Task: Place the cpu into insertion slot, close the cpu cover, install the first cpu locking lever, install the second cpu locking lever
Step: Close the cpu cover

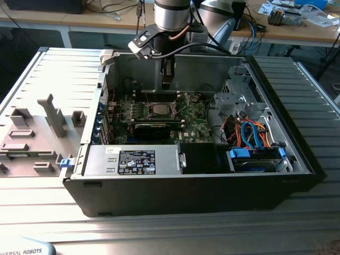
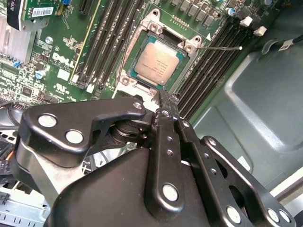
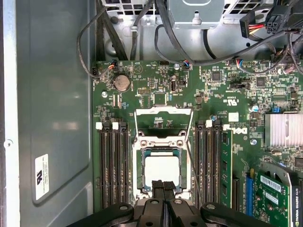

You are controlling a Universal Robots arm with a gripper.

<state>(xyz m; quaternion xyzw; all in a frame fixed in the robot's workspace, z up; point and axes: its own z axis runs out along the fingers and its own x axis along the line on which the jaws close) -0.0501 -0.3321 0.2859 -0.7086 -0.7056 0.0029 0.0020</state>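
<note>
The cpu (image 3: 162, 171) lies flat in the insertion slot (image 3: 140, 165) on the green motherboard, its silvery top showing; it also appears in the second wrist view (image 2: 156, 59) and, small, in the exterior view (image 1: 159, 109). The cpu cover (image 3: 163, 111) looks swung open on the far side of the socket, with board visible through its window. A thin wire locking lever (image 2: 222, 47) sticks out beside the socket. My gripper (image 3: 163, 185) (image 2: 163, 100) (image 1: 168, 85) hangs above the cpu's near edge, shut, with nothing seen between its fingers.
Black memory slots (image 3: 113, 161) flank the socket on both sides. A graphics card (image 1: 154, 127), a labelled power supply (image 1: 133, 159) and bundled cables (image 1: 255, 133) fill the open case. A finned heat sink (image 3: 284, 130) sits nearby. A grey fixture tray (image 1: 32, 138) lies at the exterior view's left.
</note>
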